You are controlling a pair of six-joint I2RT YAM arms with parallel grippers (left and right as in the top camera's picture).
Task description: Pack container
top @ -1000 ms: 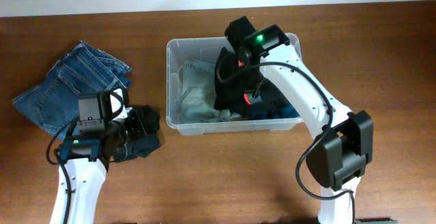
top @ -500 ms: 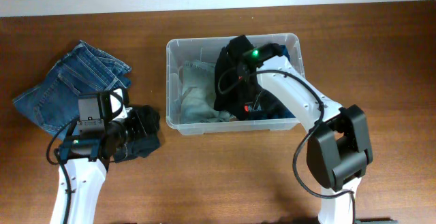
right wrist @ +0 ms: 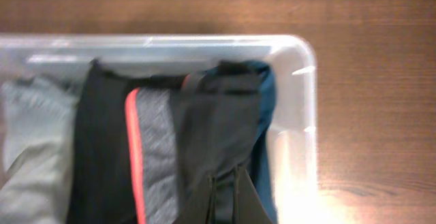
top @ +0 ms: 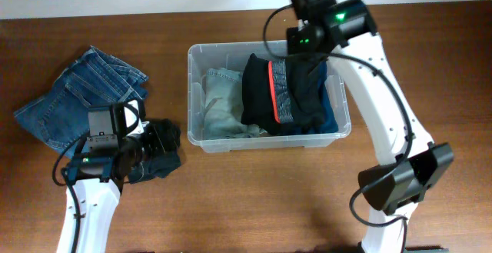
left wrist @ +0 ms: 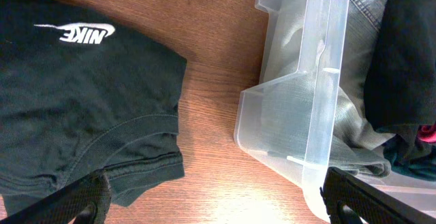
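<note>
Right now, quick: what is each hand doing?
Left hand: open, empty, over the edge of the black shirt.
Right hand: looks closed, above the bin; nothing clearly held.

There is one container (top: pixel 261 141). Three garments lie in it: one grey-green garment (top: pixel 219 103), one black garment (top: pixel 260 91) with an orange-red stripe, and one dark blue garment (top: pixel 332 107). Outside it lie two more, one pair of jeans (top: pixel 73 99) and one black Nike shirt (left wrist: pixel 75 108), so five pieces of clothing in all.
</note>
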